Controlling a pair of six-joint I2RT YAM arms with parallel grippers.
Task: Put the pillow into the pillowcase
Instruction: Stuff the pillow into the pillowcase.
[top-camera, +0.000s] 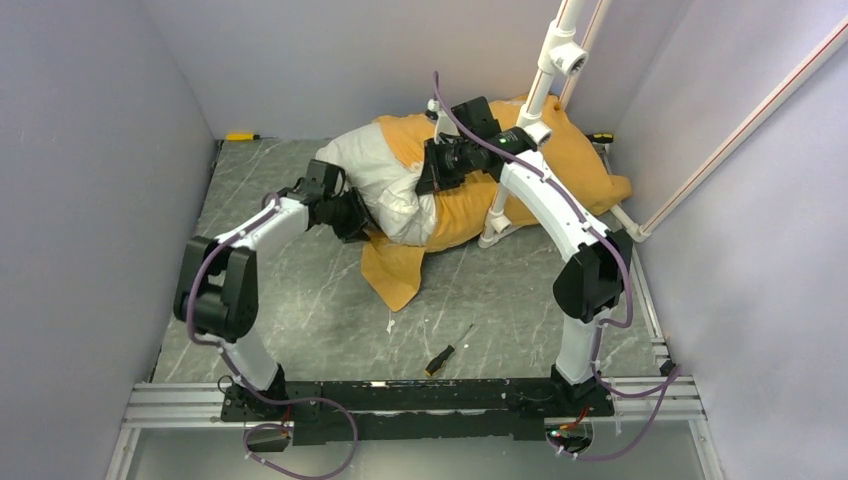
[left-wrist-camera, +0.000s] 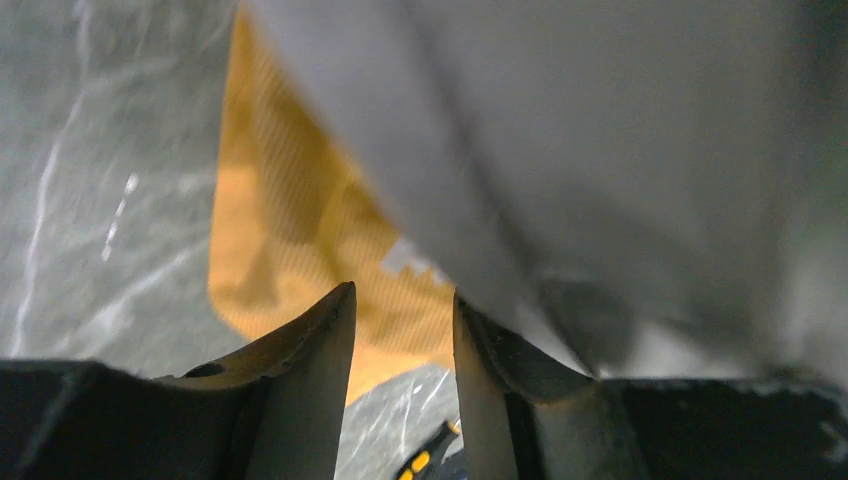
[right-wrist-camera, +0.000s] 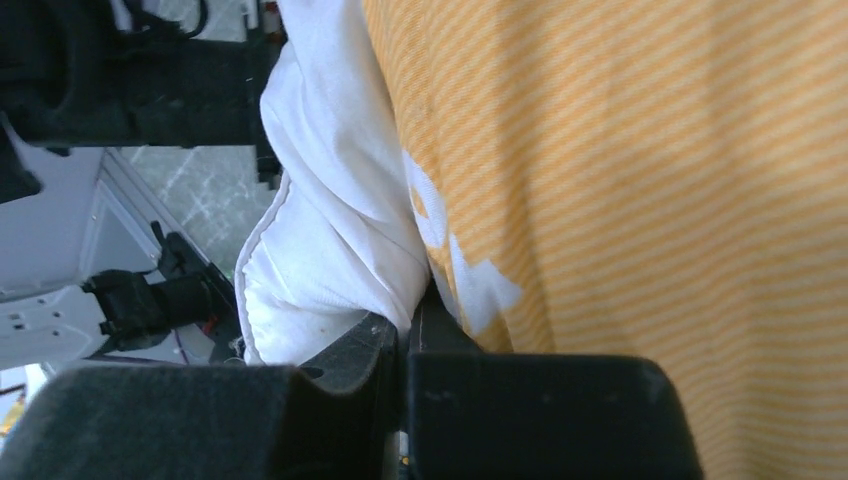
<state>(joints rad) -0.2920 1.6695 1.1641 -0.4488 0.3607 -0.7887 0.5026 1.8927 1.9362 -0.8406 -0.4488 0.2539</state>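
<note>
Left gripper (top-camera: 352, 215), from above, lies low at the near-left end of the pillow (top-camera: 385, 175), wrist turned in toward the white stuffing. The left arm (top-camera: 255, 235) reaches forward and right from its base, elbow raised over the table (top-camera: 300, 300). The right arm (top-camera: 550, 200) leans forward and left, and the right gripper (top-camera: 432, 170) sits on top of the bundle where white meets orange. The pillow lies at the far middle of the table, its right part inside the orange pillowcase (top-camera: 560, 160) and its left end bulging out. A flap of the case lies flat on the table below it. A screwdriver (top-camera: 445, 350) lies nearer the bases.

The left wrist view shows that gripper's fingers (left-wrist-camera: 310, 360) parted, with nothing between them. The pillow fills the upper right and touches the right-hand finger. Orange fabric lies on the table beyond the gap.

The right wrist view shows its fingers (right-wrist-camera: 350, 350) pressed together. White fabric runs down into the seam between them and looks pinched there. The white pillow bulges just beside it on the left.
</note>
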